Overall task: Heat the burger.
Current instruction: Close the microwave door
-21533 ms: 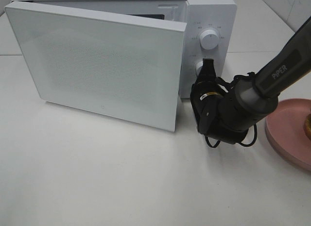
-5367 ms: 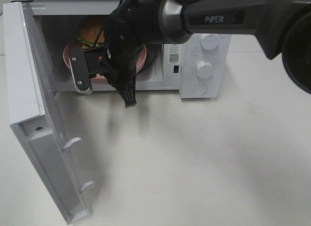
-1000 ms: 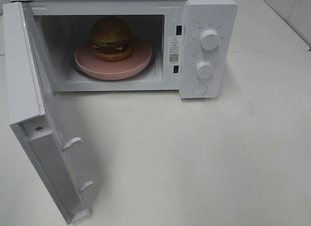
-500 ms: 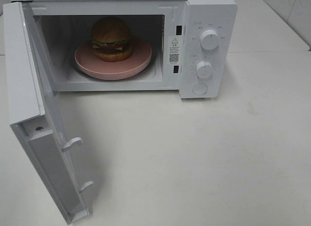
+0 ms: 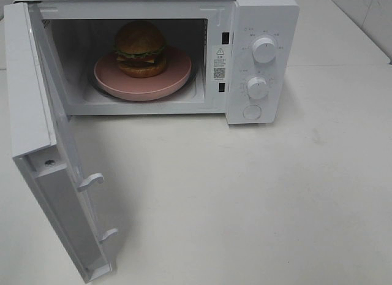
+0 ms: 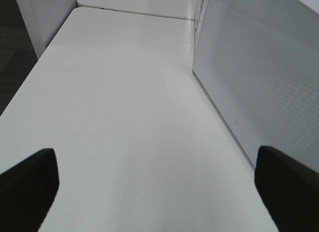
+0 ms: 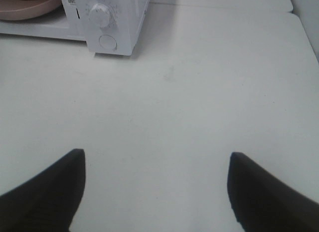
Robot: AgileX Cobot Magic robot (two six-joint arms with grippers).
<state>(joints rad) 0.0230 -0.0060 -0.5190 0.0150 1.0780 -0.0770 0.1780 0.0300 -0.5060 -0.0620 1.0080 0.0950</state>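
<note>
Resting on the pink plate inside the microwave, the burger is seen upright toward the back of the cavity, with the door swung wide to the left. Both arms are positioned outside the high camera's frame. The left gripper is held low over the table, beside the door's outer face, its jaws spread wide and empty. The right gripper is held above the tabletop, well apart from the microwave and aimed toward its dials, jaws likewise parted and empty.
</note>
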